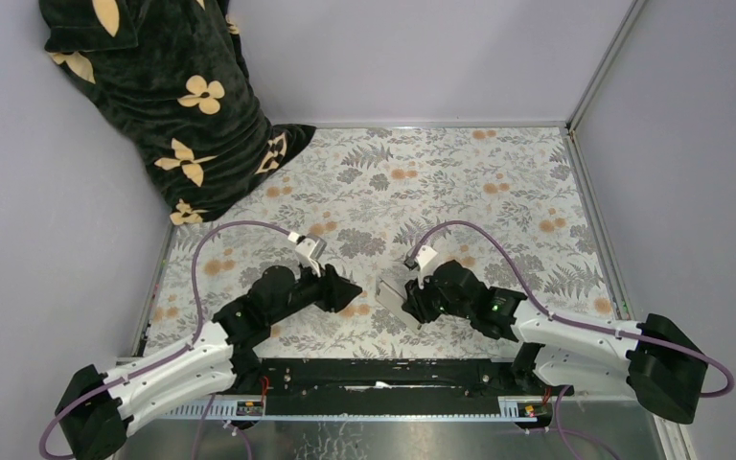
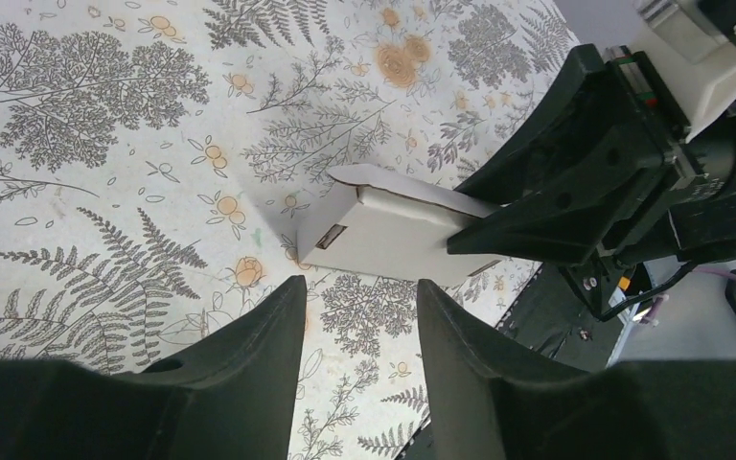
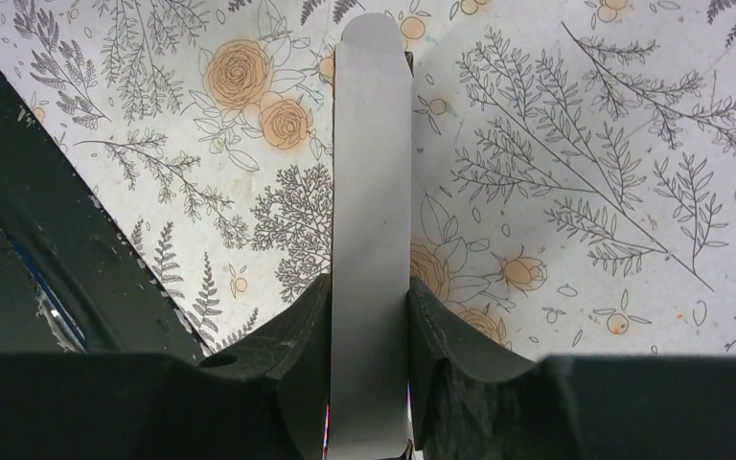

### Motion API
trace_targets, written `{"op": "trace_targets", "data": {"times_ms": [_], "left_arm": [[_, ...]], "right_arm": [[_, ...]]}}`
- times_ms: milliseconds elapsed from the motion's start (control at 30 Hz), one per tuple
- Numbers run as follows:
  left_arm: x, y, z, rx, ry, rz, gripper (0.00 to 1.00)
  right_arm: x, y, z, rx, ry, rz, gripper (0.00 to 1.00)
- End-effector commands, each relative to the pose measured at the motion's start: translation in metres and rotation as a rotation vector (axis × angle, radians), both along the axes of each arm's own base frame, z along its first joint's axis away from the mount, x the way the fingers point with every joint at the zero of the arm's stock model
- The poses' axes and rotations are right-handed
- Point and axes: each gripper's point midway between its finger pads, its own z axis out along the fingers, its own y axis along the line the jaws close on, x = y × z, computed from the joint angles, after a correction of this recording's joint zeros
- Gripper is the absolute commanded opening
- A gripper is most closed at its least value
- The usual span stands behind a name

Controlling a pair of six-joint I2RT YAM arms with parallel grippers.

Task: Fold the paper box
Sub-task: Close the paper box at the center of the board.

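The paper box [image 1: 392, 288] is white thin cardboard, folded into a slim flat pack with a rounded flap at its far end. It is held just above the floral table cover between the two arms. My right gripper [image 1: 410, 299] is shut on its near end. In the right wrist view the box [image 3: 372, 172] stands edge-on between both fingers [image 3: 309, 321]. In the left wrist view the box [image 2: 383, 225] lies ahead with the right gripper [image 2: 546, 225] clamped on it. My left gripper [image 2: 356, 299] is open and empty, its tips just short of the box; it also shows in the top view [image 1: 348, 288].
A dark cloth with tan flowers [image 1: 177, 105] hangs over the back left corner. Grey walls close the table on three sides. A black rail [image 1: 374, 379] with the arm bases runs along the near edge. Purple cables [image 1: 240, 230] arc over both arms.
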Motion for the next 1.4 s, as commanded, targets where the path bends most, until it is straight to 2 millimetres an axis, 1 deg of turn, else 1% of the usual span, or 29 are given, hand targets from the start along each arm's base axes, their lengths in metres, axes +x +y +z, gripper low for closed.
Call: {"op": "trace_targets", "data": {"times_ms": [0,133,267,300,333,400,467,633,733,767,833,933,1033,1233,1367], "left_arm": [[0.0,-0.002,0.011,-0.033,-0.023,-0.013,0.52],[0.0,-0.01,0.011,-0.028,-0.031,-0.048,0.49],[0.002,-0.015,0.002,0.005,-0.027,-0.074,0.48],[0.002,-0.016,0.0,0.012,-0.027,-0.078,0.47],[0.004,-0.016,-0.002,0.019,-0.028,-0.079,0.47],[0.003,-0.018,-0.004,0.024,-0.033,-0.092,0.47],[0.004,-0.021,-0.001,0.016,-0.051,-0.104,0.47],[0.01,-0.023,0.009,0.03,-0.116,-0.112,0.46],[0.014,-0.024,0.016,0.044,-0.156,-0.12,0.44],[0.015,-0.025,0.016,0.053,-0.164,-0.121,0.42],[0.019,-0.025,0.013,0.082,-0.169,-0.112,0.4],[0.019,-0.027,0.009,0.109,-0.187,-0.121,0.42],[0.016,-0.029,0.008,0.125,-0.205,-0.143,0.42],[0.002,-0.037,0.003,0.152,-0.212,-0.188,0.41],[-0.009,-0.043,0.0,0.164,-0.216,-0.228,0.46]], "right_arm": [[0.004,0.011,0.009,0.026,-0.048,0.041,0.11],[0.003,0.011,0.019,0.028,-0.057,0.053,0.2],[-0.001,0.016,0.023,0.028,-0.036,0.085,0.31],[-0.001,0.017,0.024,0.022,-0.031,0.087,0.33],[-0.002,0.013,0.019,-0.007,-0.01,0.083,0.33],[-0.004,0.014,0.017,-0.023,0.003,0.091,0.34],[-0.005,0.014,0.015,-0.036,0.017,0.098,0.36],[-0.01,0.013,0.012,-0.06,0.045,0.124,0.37],[-0.014,0.012,0.01,-0.078,0.065,0.14,0.37],[-0.015,0.012,0.009,-0.079,0.071,0.148,0.37],[-0.02,0.014,0.009,-0.075,0.089,0.172,0.37],[-0.027,0.015,0.01,-0.068,0.114,0.204,0.38],[-0.031,0.013,0.009,-0.074,0.126,0.215,0.37],[-0.035,0.012,0.012,-0.066,0.134,0.228,0.36],[-0.037,0.014,0.013,-0.06,0.143,0.241,0.34]]}}
